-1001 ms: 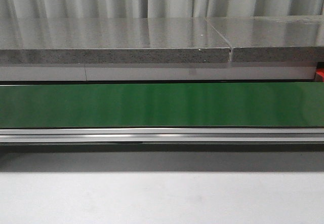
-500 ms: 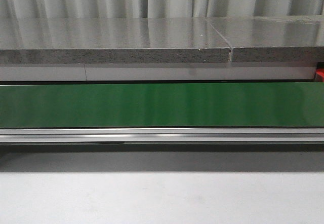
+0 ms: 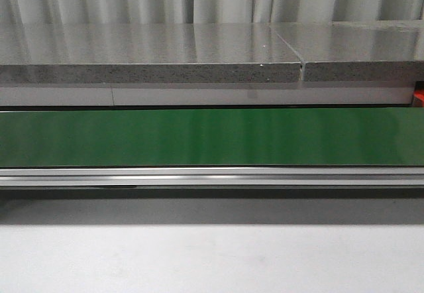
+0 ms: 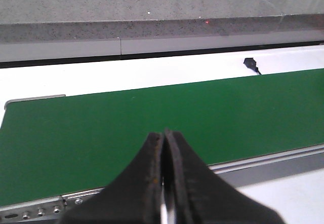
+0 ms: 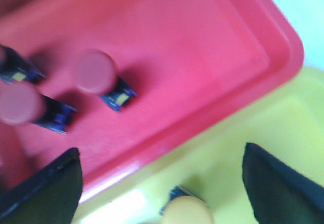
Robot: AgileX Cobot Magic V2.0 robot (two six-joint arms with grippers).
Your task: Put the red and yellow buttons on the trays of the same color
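Two red buttons (image 5: 96, 72) are lying in the red tray (image 5: 202, 46) just beyond the right gripper (image 5: 162, 183), with a third partly showing at the frame edge. A yellow button (image 5: 188, 210) is sitting in the yellow tray (image 5: 263, 127), almost directly beneath and between the fingers. That gripper is hanging wide open and holding nothing, so it is likely hovering over the yellow tray around a release.

The left gripper (image 4: 163, 148) is pressed closed and empty, waiting over the belt (image 4: 152, 117), which is carrying no button in the left wrist or front view.

To do this step well, the right arm should be rising straight up, keeping its fingers clear of the yellow button and the rim between the trays, before heading to the belt for the next piece.
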